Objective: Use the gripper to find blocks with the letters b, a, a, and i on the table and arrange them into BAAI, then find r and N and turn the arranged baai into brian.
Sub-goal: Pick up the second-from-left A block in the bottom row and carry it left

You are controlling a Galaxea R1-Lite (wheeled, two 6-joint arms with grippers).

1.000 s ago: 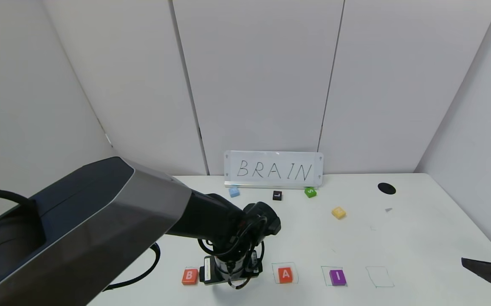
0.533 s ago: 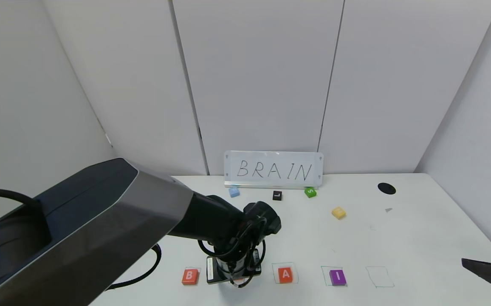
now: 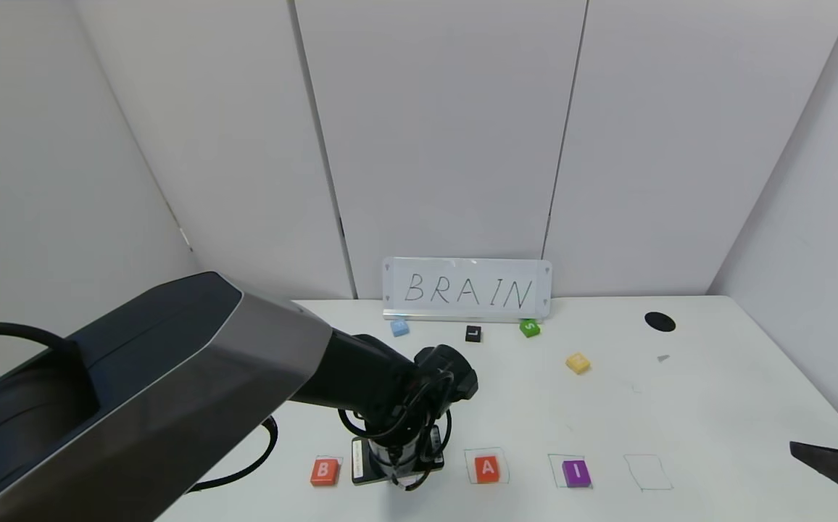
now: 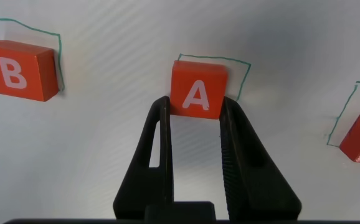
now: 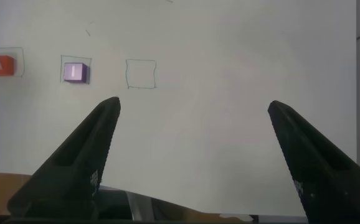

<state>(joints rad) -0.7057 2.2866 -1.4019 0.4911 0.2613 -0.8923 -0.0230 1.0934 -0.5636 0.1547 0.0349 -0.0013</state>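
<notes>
My left gripper (image 4: 195, 107) is shut on an orange A block (image 4: 197, 86) that rests in the second pen-drawn square on the table (image 3: 716, 406). In the head view its wrist (image 3: 397, 464) hides this block. The orange B block (image 3: 323, 471) lies beside it, also in the left wrist view (image 4: 15, 70). The other orange A block (image 3: 487, 468) and the purple I block (image 3: 575, 473) sit in their squares further right. The yellow N block (image 3: 578, 362) lies further back. The R block is out of view. My right gripper (image 5: 195, 106) is open and empty at the table's near right edge (image 3: 836, 464).
A sign reading BRAIN (image 3: 467, 290) stands at the back, with a blue block (image 3: 399, 327), a black L block (image 3: 473, 333) and a green S block (image 3: 529, 328) before it. An empty pen-drawn square (image 3: 647, 471) lies right of I. A black hole (image 3: 660, 321) is at the back right.
My left wrist has shifted slightly to the right over the second square. The other blocks and the right arm have not moved.
</notes>
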